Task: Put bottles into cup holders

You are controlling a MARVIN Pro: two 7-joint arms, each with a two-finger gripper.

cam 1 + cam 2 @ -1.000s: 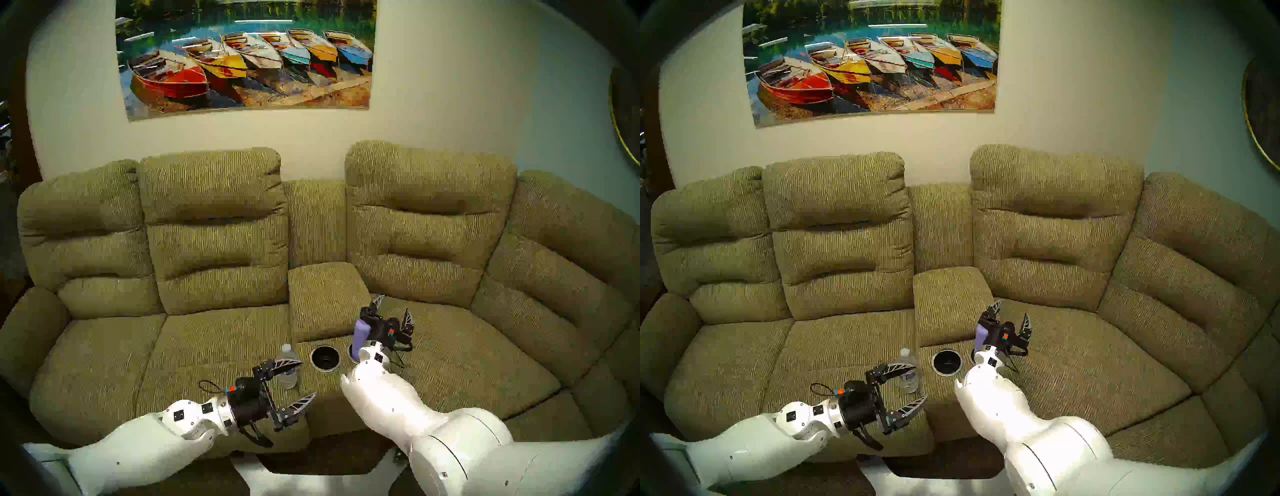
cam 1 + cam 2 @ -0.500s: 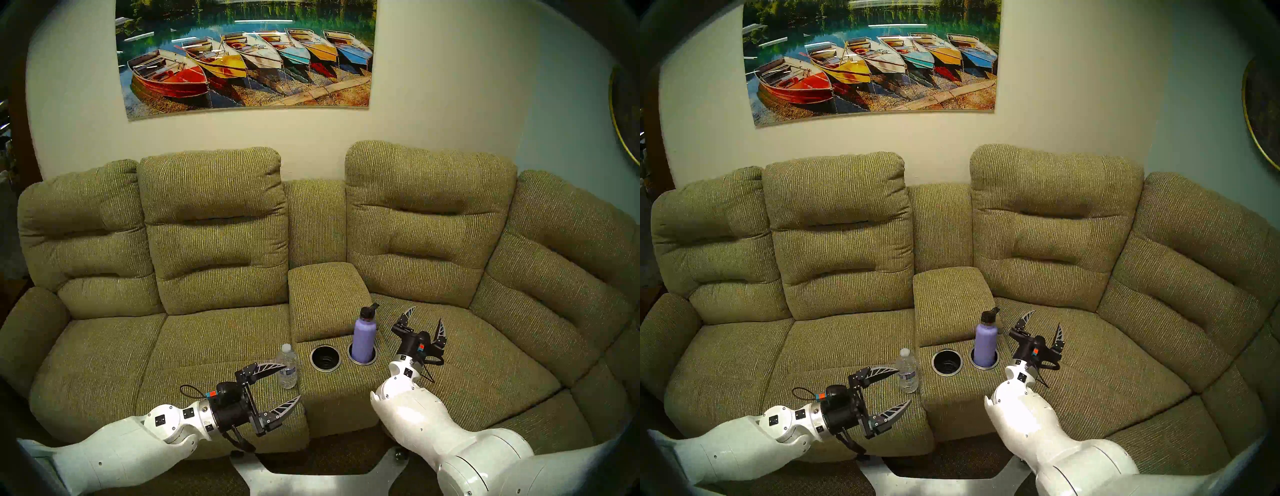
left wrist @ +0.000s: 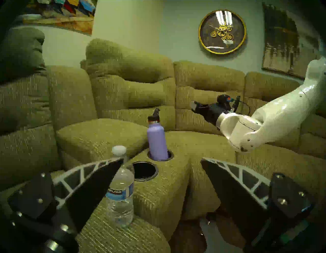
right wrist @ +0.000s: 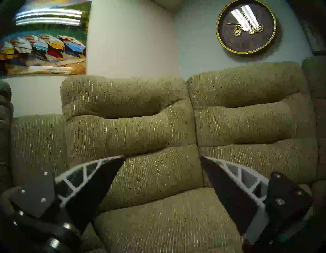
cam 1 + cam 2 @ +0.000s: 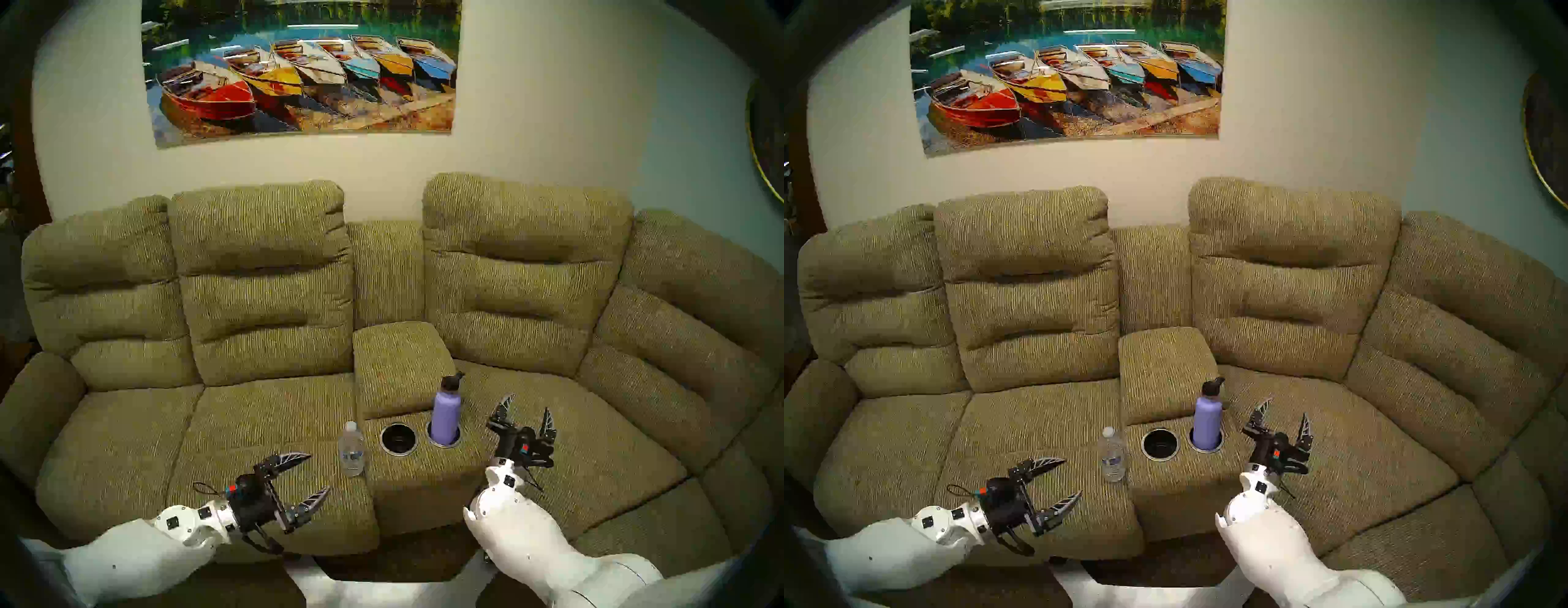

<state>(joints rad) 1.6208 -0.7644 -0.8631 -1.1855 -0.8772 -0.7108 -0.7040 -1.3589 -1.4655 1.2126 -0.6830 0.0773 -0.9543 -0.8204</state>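
The lavender flask (image 5: 446,414) with its black cap stands upright in the right cup holder (image 5: 456,441) of the sofa's centre console. It also shows in the left wrist view (image 3: 157,143). The left cup holder (image 5: 399,439) holds nothing. The clear water bottle (image 5: 351,450) stands upright on the seat cushion just left of the console, and the left wrist view shows it too (image 3: 120,190). My left gripper (image 5: 319,472) is open and empty, short of the water bottle to its left. My right gripper (image 5: 529,403) is open and empty, right of the flask and apart from it.
The padded console lid (image 5: 399,365) rises just behind the holders. Sofa backrests (image 4: 134,127) stand behind the seats. A boat painting (image 5: 301,72) and a round clock (image 3: 222,31) hang on the wall. The sofa's front edge (image 5: 415,522) drops to dark floor.
My right gripper has drawn away from the flask, to the right and toward me, leaving it standing in the holder. My left gripper has pulled back from the water bottle, left and toward me.
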